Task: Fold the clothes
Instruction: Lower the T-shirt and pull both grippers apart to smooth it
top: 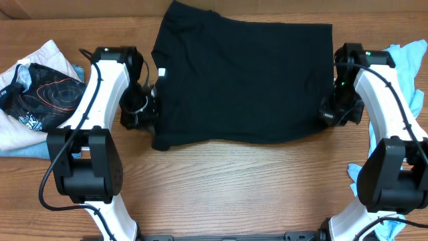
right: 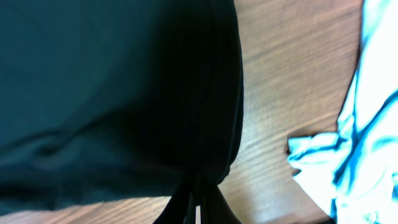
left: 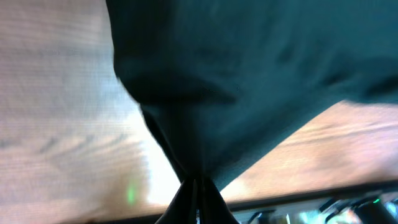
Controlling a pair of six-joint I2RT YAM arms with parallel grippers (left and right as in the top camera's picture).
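A brown wood-grain table (top: 234,181) fills the view under even indoor light, with mild glare.

The large plain black short-sleeved cotton T-shirt (top: 241,80) lies spread across the middle of the wooden table (top: 234,181), between the two arms. The left gripper (top: 151,109) pinches its left edge, the right gripper (top: 326,115) its right edge. Further left, a swirl-printed black garment (top: 47,94) lies on a crumpled white cloth (top: 50,57). A pale blue cloth (top: 411,60) lies beyond the right arm.

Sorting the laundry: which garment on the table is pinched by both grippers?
The plain black T-shirt in the middle; the swirl-print garment and light-blue cloth lie aside, ungripped.
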